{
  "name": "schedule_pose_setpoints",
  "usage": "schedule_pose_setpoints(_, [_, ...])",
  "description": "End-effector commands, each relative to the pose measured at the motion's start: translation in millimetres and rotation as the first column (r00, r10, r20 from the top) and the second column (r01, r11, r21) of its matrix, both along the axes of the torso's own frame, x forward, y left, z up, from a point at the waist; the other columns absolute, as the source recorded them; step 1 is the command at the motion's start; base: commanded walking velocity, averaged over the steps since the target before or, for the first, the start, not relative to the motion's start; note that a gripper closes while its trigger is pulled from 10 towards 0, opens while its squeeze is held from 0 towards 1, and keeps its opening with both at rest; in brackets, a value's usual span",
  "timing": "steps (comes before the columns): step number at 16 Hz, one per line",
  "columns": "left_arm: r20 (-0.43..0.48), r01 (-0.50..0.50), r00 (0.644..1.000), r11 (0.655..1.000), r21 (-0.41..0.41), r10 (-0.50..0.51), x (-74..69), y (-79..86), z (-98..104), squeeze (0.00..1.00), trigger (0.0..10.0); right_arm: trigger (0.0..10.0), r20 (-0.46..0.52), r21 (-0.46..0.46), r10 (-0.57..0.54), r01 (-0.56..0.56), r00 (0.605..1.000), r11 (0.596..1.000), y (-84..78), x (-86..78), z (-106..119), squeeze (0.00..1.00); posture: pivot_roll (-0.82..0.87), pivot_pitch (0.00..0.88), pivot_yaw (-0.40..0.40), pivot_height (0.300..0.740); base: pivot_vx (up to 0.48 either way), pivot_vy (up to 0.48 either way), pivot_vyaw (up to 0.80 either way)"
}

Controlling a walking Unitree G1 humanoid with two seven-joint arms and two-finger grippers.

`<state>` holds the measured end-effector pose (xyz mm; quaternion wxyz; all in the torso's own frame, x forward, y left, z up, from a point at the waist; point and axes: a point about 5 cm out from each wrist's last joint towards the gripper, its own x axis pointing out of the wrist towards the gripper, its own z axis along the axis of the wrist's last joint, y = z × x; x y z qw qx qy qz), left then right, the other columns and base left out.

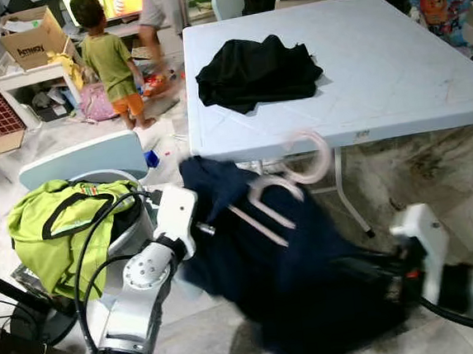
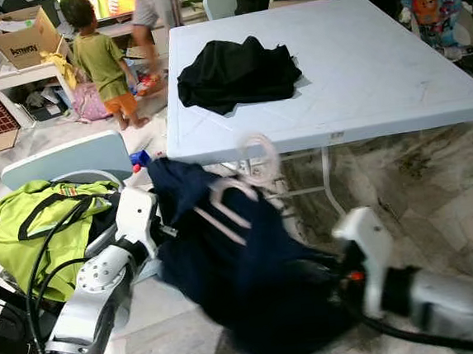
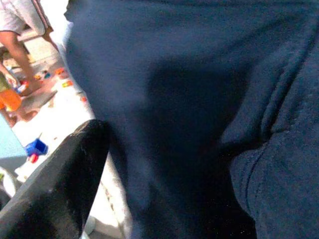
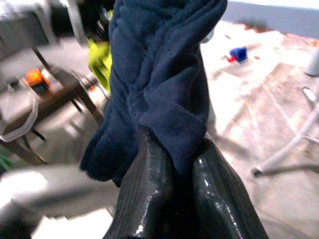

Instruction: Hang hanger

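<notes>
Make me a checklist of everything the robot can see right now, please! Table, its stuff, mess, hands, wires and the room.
Surface: pale blue table with a black garment heaped on it.
Job's things: navy garment held up in front of the table, a blurred pink hanger lying on it.
Clutter: green garment in a basket by a chair; cardboard box; small toys on the floor.
Hands: right hand pinches a navy fold; left hand is against the cloth, grip unclear.
Cables: black cable loops along the left arm.
Surroundings: two people stand beyond the table.
</notes>
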<state>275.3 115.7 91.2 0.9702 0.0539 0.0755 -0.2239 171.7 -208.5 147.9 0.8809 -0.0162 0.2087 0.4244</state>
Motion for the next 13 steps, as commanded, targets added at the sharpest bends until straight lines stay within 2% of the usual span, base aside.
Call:
schedule_pose_setpoints(1, [0.042,-0.045,0.998,0.999,0.017,0.044,5.3,12.9,7.5,0.00,10.0,10.0,-0.005,-0.042,0.014,-0.014,1.000,0.999,-7.5,-1.4,-1.5,0.00,-0.07,0.000,0.055,0.740,0.000,0.000,0.00])
schedule_pose_setpoints(3, [0.053,-0.074,0.996,0.997,0.026,0.073,7.0,21.3,8.7,0.00,10.0,10.0,-0.035,-0.087,0.036,-0.039,0.999,0.995,-19.5,-6.8,-3.5,0.00,-0.07,0.000,0.059,0.740,0.000,0.000,0.00])
schedule_pose_setpoints(5, [0.050,-0.087,0.995,0.996,0.028,0.085,7.8,27.4,8.9,0.00,10.0,10.0,-0.071,-0.185,0.032,-0.044,0.997,0.982,-40.8,-11.3,-7.5,0.00,-0.07,0.000,0.062,0.740,0.000,0.000,0.00])
schedule_pose_setpoints(8, [0.049,-0.090,0.995,0.996,0.026,0.088,9.7,28.3,9.6,0.00,10.0,10.0,-0.111,-0.186,0.100,-0.119,0.989,0.975,-50.0,-19.3,-0.8,0.00,-0.08,0.000,0.069,0.740,0.000,0.000,0.00])
schedule_pose_setpoints(11, [0.030,-0.066,0.997,0.997,0.032,0.065,9.4,28.0,7.1,0.00,10.0,10.0,-0.085,-0.010,0.121,-0.122,0.989,0.992,-54.6,-17.5,25.2,0.00,-0.08,0.000,0.079,0.740,0.000,0.000,0.00])
schedule_pose_setpoints(12, [0.029,-0.063,0.998,0.997,0.032,0.062,9.3,28.1,7.1,0.00,10.0,10.0,-0.072,0.001,0.128,-0.128,0.989,0.992,-55.4,-17.0,28.7,0.00,-0.08,0.000,0.083,0.740,0.000,0.000,0.00])
schedule_pose_setpoints(13, [0.022,-0.056,0.998,0.998,0.033,0.055,9.1,28.7,6.5,0.00,10.0,10.0,-0.041,0.034,0.157,-0.156,0.987,0.987,-58.7,-16.2,41.1,0.00,-0.08,0.000,0.086,0.740,0.000,0.000,0.00])
